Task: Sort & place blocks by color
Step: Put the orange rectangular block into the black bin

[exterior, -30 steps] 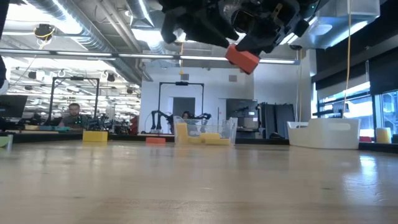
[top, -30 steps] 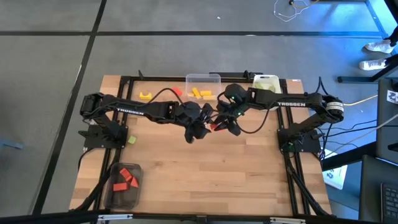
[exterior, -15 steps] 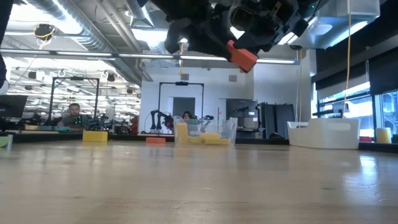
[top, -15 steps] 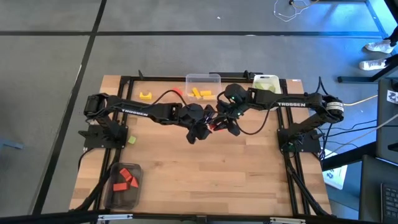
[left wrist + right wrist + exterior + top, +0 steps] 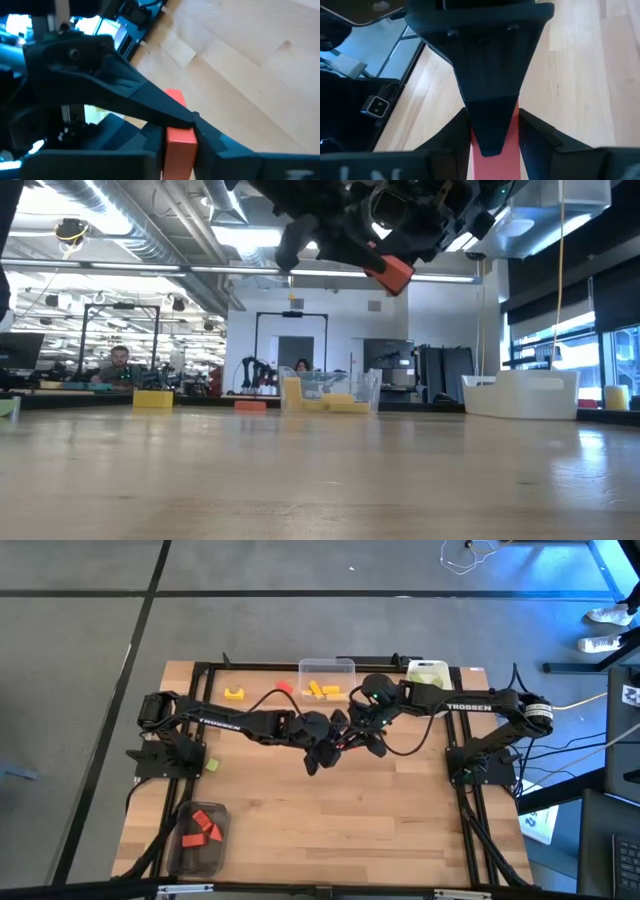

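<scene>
Wooden table [image 5: 400,810], both grippers meeting midair, fingers gripping red block [image 5: 390,272]

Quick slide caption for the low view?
Both grippers meet on a red block held high above the table.

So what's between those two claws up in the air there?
A red block. The low view shows it raised above the table, and both wrist views show it between the left claw and the right claw, handover-style.
</scene>
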Controlling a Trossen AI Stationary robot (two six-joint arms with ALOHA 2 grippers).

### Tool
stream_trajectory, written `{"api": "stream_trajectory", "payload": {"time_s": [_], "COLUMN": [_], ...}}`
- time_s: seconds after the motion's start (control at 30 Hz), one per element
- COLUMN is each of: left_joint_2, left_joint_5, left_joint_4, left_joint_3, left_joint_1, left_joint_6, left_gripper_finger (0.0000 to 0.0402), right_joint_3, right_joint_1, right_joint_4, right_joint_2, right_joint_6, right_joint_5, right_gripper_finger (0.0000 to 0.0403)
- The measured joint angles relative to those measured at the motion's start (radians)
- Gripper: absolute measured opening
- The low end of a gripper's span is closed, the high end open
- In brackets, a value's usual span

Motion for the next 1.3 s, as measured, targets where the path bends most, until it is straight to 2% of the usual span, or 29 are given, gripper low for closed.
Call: {"api": "stream_trajectory", "payload": {"time_s": [0.2,0.4,0.53,0.77,0.9,1.07,1.17,1.3], "left_joint_2": [0.0,-0.003,-0.037,-0.143,-0.212,-0.288,-0.309,-0.312], "left_joint_5": [0.001,-0.026,-0.08,-0.083,-0.086,-0.084,-0.045,0.058], "left_joint_4": [-0.02,-0.09,-0.217,-0.488,-0.664,-0.855,-0.967,-1.078], "left_joint_3": [0.001,0.002,0.001,0.001,0.0,0.002,0.0,0.0], "left_joint_1": [0.0,-0.019,-0.047,-0.129,-0.191,-0.291,-0.356,-0.453], "left_joint_6": [-0.019,-0.083,-0.158,-0.391,-0.602,-0.96,-1.202,-1.525], "left_gripper_finger": [0.0048,0.0048,0.0048,0.0048,0.0048,0.0048,0.0048,0.0048], "right_joint_3": [0.0,0.0,0.0,0.0,0.0,0.0,0.0,0.0], "right_joint_1": [0.0,0.001,-0.001,-0.001,-0.001,0.002,0.013,0.026], "right_joint_4": [0.002,0.005,-0.001,-0.01,-0.009,-0.009,0.001,0.0], "right_joint_2": [0.001,0.001,0.001,0.001,0.001,0.001,0.001,0.001], "right_joint_6": [0.002,-0.005,-0.024,-0.104,-0.11,-0.153,-0.159,-0.184], "right_joint_5": [0.005,0.027,0.025,0.035,0.117,0.242,0.294,0.302], "right_gripper_finger": [0.0129,0.0196,0.0219,0.022,0.0221,0.0222,0.0222,0.0222]}}
